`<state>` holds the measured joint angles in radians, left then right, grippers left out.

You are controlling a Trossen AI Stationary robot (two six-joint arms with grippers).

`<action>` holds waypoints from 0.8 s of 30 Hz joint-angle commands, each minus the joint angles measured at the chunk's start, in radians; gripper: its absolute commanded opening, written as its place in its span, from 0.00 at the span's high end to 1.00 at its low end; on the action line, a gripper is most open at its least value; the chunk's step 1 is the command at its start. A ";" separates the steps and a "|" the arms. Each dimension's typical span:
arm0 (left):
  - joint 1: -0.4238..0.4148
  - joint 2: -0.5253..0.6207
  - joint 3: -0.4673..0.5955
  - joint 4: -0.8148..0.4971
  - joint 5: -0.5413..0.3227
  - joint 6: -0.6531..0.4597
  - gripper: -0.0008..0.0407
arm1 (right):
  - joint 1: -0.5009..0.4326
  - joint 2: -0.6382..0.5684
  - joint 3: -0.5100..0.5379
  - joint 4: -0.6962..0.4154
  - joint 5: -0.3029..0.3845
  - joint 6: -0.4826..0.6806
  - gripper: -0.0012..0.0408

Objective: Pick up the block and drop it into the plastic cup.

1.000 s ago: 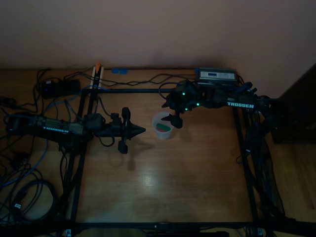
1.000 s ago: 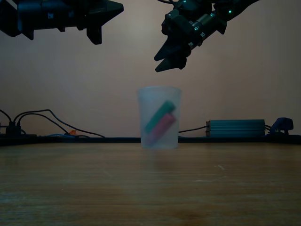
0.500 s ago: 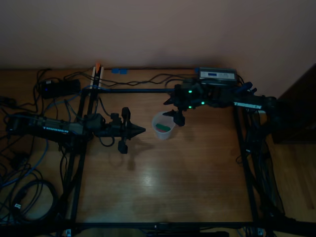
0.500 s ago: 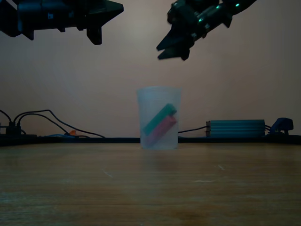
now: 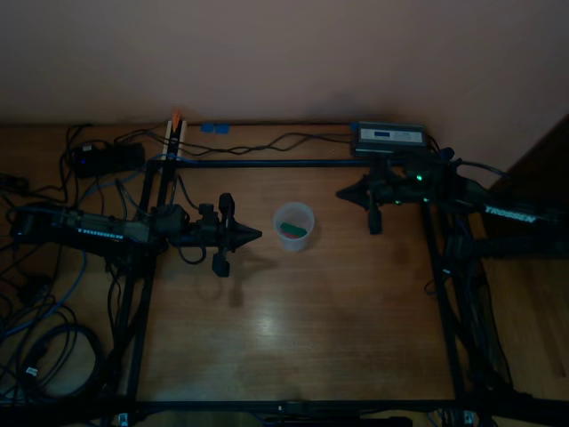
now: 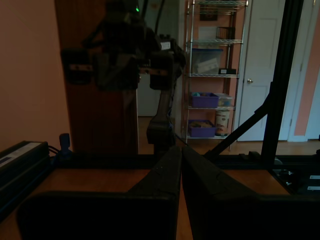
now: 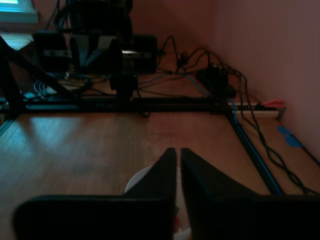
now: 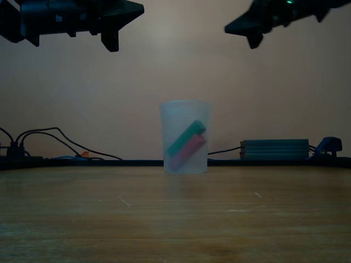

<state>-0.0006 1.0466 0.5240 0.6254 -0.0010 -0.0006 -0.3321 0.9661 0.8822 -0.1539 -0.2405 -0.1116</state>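
Observation:
The translucent white plastic cup point(image 5: 293, 225) point(image 8: 185, 137) stands upright on the wooden table. Inside it a green block point(image 8: 187, 136) point(image 5: 294, 230) leans on its side, with a flat red piece point(image 8: 186, 151) under it. My right gripper point(image 5: 341, 194) point(image 8: 228, 28) hangs shut and empty, high up and off to the top view's right of the cup. Its shut fingers point(image 7: 165, 172) fill the right wrist view, with the cup partly hidden beyond them. On the cup's other side my left gripper point(image 5: 258, 234) point(image 8: 141, 8) point(image 6: 180, 152) hovers shut and empty.
A black metal frame point(image 5: 293, 162) borders the table. Cables and a power strip point(image 5: 176, 133) lie along the back edge, and a grey box point(image 5: 388, 136) point(image 8: 274, 148) sits at the back right. Bare wood point(image 5: 293, 329) stretches in front of the cup.
My right gripper has pulled back from just above the cup toward the top view's right and levelled out. The cup, its contents and the left arm have stayed put.

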 commanded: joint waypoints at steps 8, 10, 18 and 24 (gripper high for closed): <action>0.000 0.000 0.000 0.000 0.000 0.000 0.98 | -0.002 -0.146 -0.158 0.006 0.016 0.049 0.89; 0.000 0.000 0.000 0.000 0.000 0.000 0.98 | -0.002 -0.162 -0.177 0.006 0.017 0.059 0.89; 0.000 0.000 0.000 0.000 0.000 0.000 0.98 | -0.003 -0.188 -0.235 0.018 0.020 0.068 0.89; 0.000 0.000 0.000 0.000 0.000 0.000 0.98 | -0.003 -0.188 -0.246 0.018 0.019 0.068 0.89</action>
<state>-0.0006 1.0466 0.5243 0.6254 -0.0013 -0.0002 -0.3351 0.7769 0.6353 -0.1341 -0.2207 -0.0437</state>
